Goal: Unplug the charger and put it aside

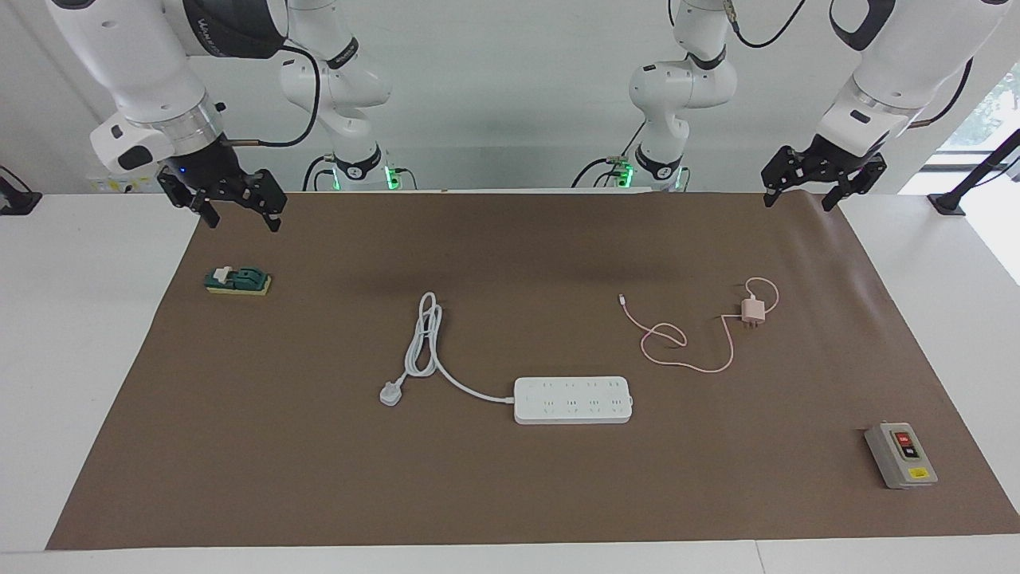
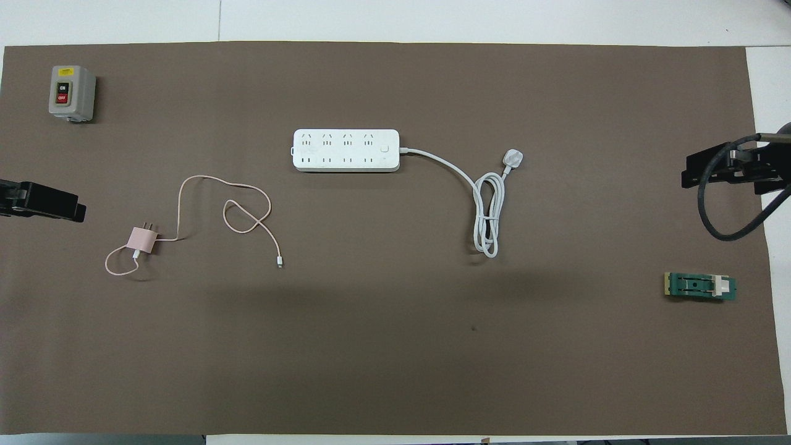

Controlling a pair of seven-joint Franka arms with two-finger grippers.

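**Charger lies free on the mat, both arms raised at the ends**

The pink charger [image 1: 752,310] rests on the brown mat [image 1: 510,494], prongs bare, plugged into nothing. It sits toward the left arm's end of the table, nearer to the robots than the white power strip [image 1: 573,399] and well apart from it. Its thin pink cable [image 1: 677,351] loops loosely across the mat between the two.

The left gripper [image 1: 799,198] hangs in the air over the mat's edge at its own end, fingers spread wide and empty. The right gripper [image 1: 236,215] hangs over the mat's edge at the other end, above a small green switch block [image 1: 237,281]; its fingers also stand apart, holding nothing.

The strip's thick white cord [image 1: 422,339] lies coiled beside it, its white plug [image 1: 390,393] loose on the mat. A grey on/off switch box [image 1: 900,455] sits at the corner farthest from the robots, at the left arm's end.
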